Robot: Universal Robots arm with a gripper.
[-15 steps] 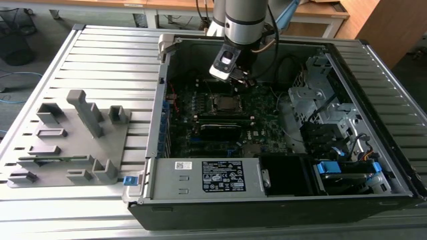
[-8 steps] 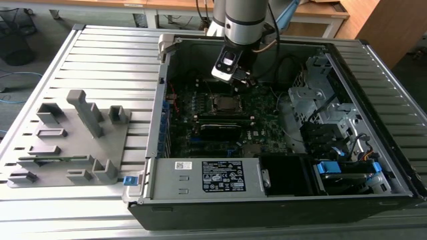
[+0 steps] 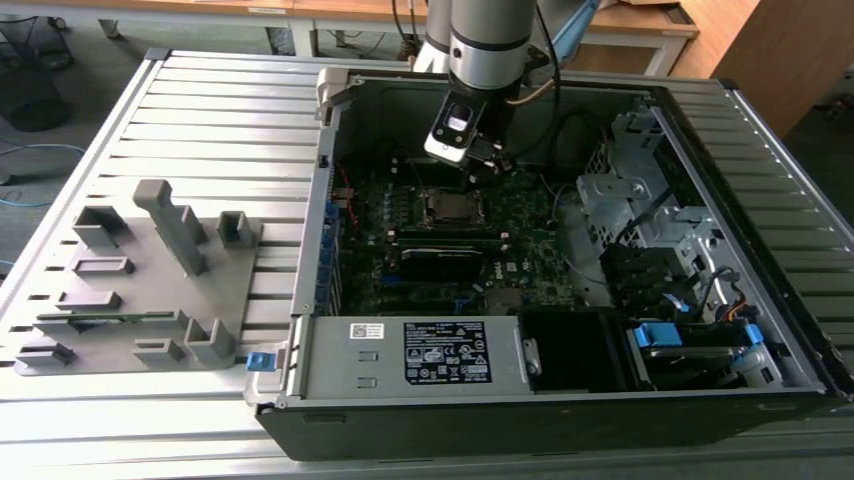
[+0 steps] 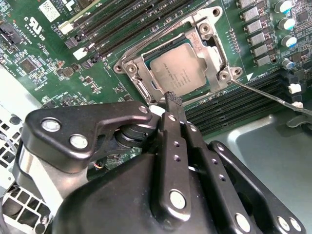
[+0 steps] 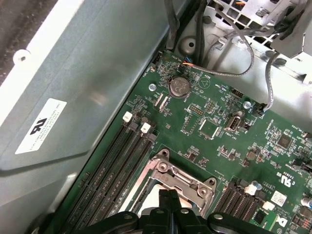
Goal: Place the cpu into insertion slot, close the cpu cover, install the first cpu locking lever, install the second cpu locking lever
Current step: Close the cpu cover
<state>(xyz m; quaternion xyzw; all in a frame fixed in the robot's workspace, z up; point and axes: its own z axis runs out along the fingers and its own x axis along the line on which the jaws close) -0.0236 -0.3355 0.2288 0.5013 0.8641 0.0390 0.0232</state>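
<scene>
One black gripper (image 4: 173,101), clenched tight, just beside the flat silver-grey square cpu (image 4: 181,73).

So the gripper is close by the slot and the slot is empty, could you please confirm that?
Not quite: the slot is not empty. The second wrist view shows the cpu lying in it, with the gripper close by its edge.

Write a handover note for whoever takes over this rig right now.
Gripper: jaws shut, nothing seen between them, tip at the socket's edge.
The cpu sits in the insertion slot; the cpu cover lies down over it.
Done: placing, cover closing.
Left: one locking lever sticks out free; the other's state cannot be told.
</scene>
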